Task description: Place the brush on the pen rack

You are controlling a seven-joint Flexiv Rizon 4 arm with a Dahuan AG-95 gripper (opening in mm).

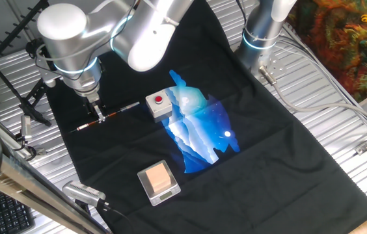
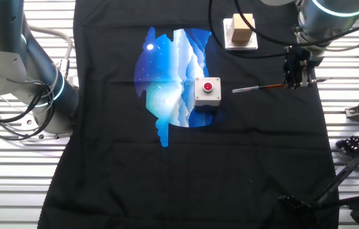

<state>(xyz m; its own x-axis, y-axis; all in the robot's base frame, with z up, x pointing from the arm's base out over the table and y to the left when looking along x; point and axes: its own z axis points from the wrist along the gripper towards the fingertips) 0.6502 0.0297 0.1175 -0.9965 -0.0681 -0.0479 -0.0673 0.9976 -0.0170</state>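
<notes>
I see the tool [image 1: 97, 112] low over the desk, fingers closed on the thin reddish-brown paintbrush [image 1: 115, 111], which is held above the black cloth [image 1: 248, 143] with its pale tip towards the grey box with a red button [image 1: 159, 104]. Ribbed silver desk [image 1: 326, 110] underneath. Black metal pen rack [image 2: 351, 168] stands off the cloth edge.

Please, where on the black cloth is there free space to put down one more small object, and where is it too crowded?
Free: the wide bare black cloth below the red-button box, toward the pen rack. Crowded: the strip where the end effector meets the brush beside that box, and near the wooden block.
</notes>
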